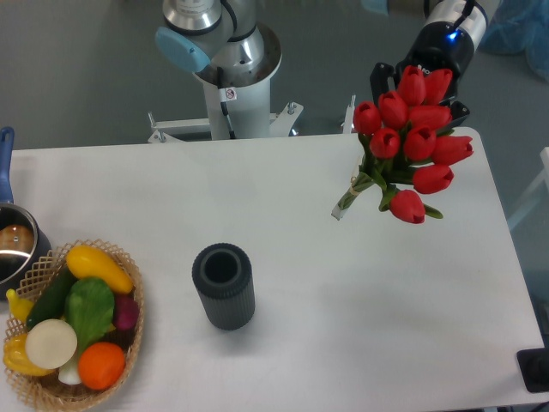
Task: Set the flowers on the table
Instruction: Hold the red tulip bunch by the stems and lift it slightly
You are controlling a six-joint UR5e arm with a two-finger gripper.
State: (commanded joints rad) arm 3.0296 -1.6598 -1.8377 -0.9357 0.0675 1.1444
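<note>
Flowers (413, 137), a tied bunch of red tulips with green stems and leaves, hang in the air over the far right part of the table (343, 283). The blooms sit uppermost, toward the far edge, and the short stems point down and to the left, ending in a pale tie. The gripper (418, 81) is black and sits directly behind the blooms, which hide most of it. A dark finger (380, 77) shows to the left of the top tulips and another dark part shows on the right, so the fingers appear to be clasped around the bunch, though the contact itself is hidden. A small blue light glows on the wrist above.

The arm's grey and pale blue base (225, 51) stands on a white column behind the table's far edge, left of the flowers.

On the white tabletop, a dark ribbed cylinder (224, 286) stands upright near the centre, open at the top, well apart from the flowers. At the near left corner sits a wicker basket (129, 335) filled with colourful fruit and vegetables. Just beyond it, at the left edge, is part of a metal pot (13, 249) with a blue handle.
</note>
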